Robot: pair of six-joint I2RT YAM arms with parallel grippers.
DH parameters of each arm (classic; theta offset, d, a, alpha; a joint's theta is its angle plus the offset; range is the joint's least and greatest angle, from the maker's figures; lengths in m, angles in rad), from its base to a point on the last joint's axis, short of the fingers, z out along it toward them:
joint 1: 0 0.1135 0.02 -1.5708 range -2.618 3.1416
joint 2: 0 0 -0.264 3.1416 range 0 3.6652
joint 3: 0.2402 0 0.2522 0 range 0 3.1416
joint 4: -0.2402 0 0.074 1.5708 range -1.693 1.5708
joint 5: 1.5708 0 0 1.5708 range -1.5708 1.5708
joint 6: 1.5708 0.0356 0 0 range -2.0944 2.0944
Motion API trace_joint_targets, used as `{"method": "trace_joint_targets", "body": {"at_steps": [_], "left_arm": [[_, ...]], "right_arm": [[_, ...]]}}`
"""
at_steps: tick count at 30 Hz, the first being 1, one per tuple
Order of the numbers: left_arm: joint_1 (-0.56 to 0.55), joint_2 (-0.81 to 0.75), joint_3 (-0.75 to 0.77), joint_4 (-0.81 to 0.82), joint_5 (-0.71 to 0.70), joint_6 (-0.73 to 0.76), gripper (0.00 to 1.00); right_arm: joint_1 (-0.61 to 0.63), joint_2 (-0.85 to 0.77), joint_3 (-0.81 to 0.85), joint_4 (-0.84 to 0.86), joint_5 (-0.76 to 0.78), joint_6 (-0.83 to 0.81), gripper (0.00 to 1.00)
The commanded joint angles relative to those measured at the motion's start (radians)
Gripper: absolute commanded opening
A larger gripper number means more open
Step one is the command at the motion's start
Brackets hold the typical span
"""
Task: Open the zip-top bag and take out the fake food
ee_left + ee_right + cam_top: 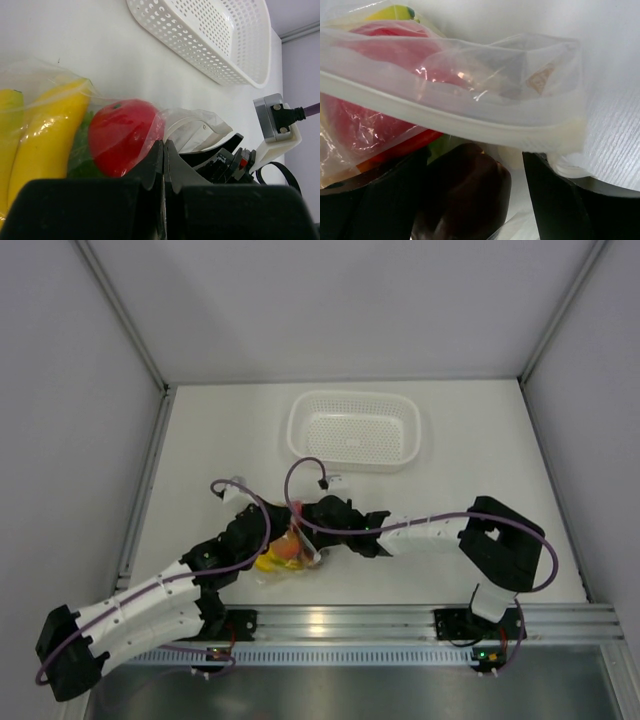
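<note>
The zip-top bag [300, 562] lies near the table's front edge between my two grippers. In the left wrist view the bag [195, 122] holds yellow bananas [47, 127], a green leafy piece [80, 152] and a red tomato [122, 135]. My left gripper [164, 143] is shut on the bag's film beside the tomato. In the right wrist view the zip strip [445, 120] crosses the frame above my right gripper [475, 160], which is open at the bag's mouth. A dark maroon fruit [465, 197] lies between its fingers, with a gap to the right finger. An orange-peach fruit [288, 550] shows from above.
A white perforated basket [352, 429] stands at the back, middle right, and also shows in the left wrist view [215, 37]. White walls close the table on the left, right and back. A metal rail runs along the front edge.
</note>
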Motion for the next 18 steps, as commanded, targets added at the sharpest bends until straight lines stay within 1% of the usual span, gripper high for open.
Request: {"method": "trace_joint_targets", "body": {"at_steps": [1, 4, 6, 10, 14, 18], "left_arm": [[-0.001, 0.008, 0.0, 0.035, -0.033, -0.003, 0.0], [-0.006, 0.011, 0.005, 0.036, -0.047, 0.006, 0.0], [-0.014, 0.014, 0.015, 0.036, -0.056, 0.012, 0.0], [-0.034, 0.016, 0.032, 0.035, -0.091, 0.02, 0.0], [-0.058, 0.028, 0.032, 0.036, -0.115, 0.011, 0.0], [-0.076, 0.051, 0.035, 0.038, -0.131, -0.003, 0.0]], "right_arm": [[0.044, -0.045, 0.063, -0.147, 0.041, -0.053, 0.78], [0.059, -0.086, 0.079, -0.194, 0.038, -0.062, 0.78], [0.061, -0.109, 0.07, -0.202, 0.006, -0.061, 0.76], [0.062, -0.146, 0.059, -0.251, -0.051, -0.047, 0.77], [0.064, -0.158, 0.027, -0.242, -0.098, -0.045, 0.81], [0.064, -0.1, 0.004, -0.186, -0.181, -0.035, 0.85]]}}
